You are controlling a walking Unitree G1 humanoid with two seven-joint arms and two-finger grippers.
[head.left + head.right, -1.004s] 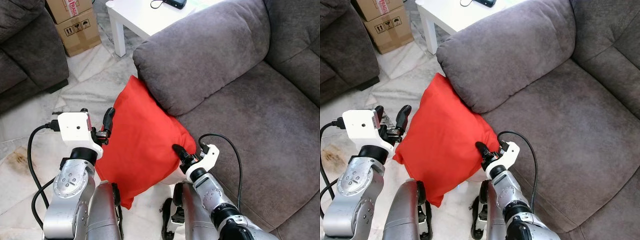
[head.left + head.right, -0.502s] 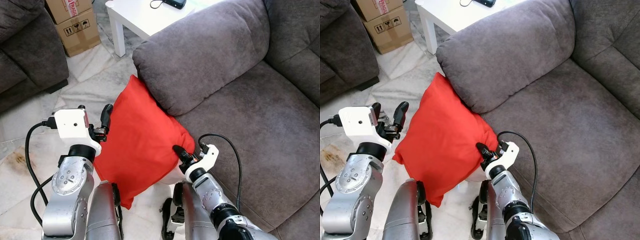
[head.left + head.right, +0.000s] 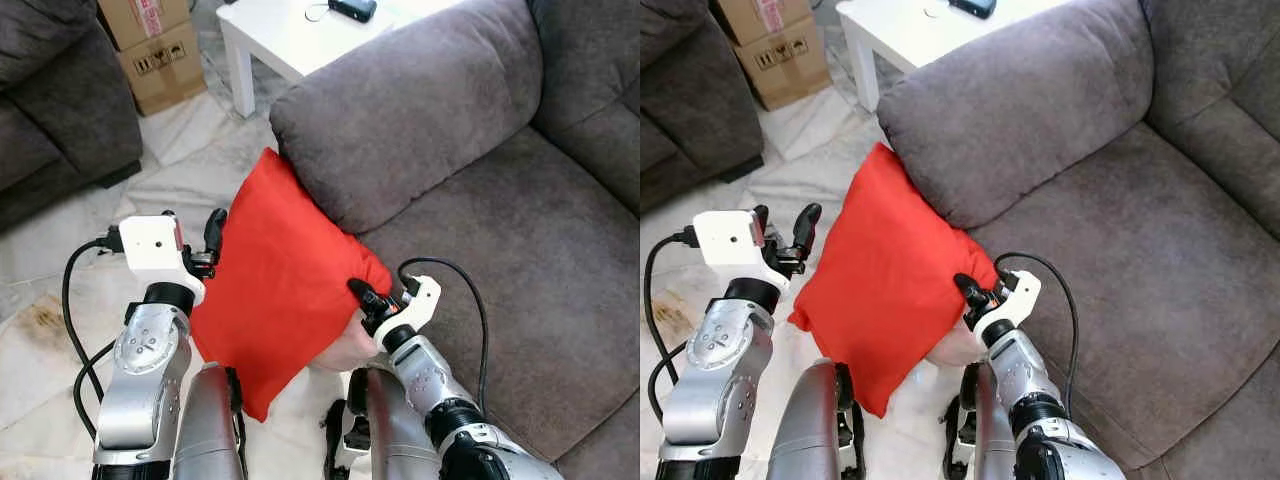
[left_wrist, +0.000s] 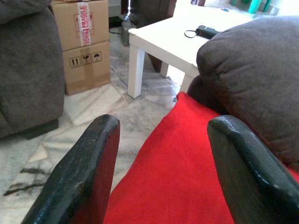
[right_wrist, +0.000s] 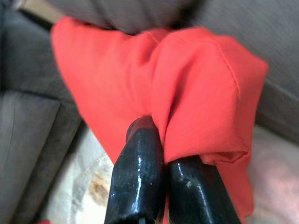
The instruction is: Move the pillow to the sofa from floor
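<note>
Pinching red pillow [image 3: 280,275] corner, right gripper [image 3: 362,296] clamped

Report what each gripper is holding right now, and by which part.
The right gripper is shut on the red pillow, pinching a fold of fabric at its corner nearest the sofa seat. The left gripper holds nothing; its fingers are open astride the pillow's other edge.

Pillow leaning against the sofa's armrest, a gripper on each side.
The pillow [image 3: 280,270] stands tilted on the floor [image 3: 60,290], its top corner under the sofa [image 3: 520,230] armrest. The left gripper [image 3: 205,245] sits just left of it, the right gripper [image 3: 362,296] at its right corner. A table [image 3: 290,35] and boxes [image 3: 150,45] lie behind.
</note>
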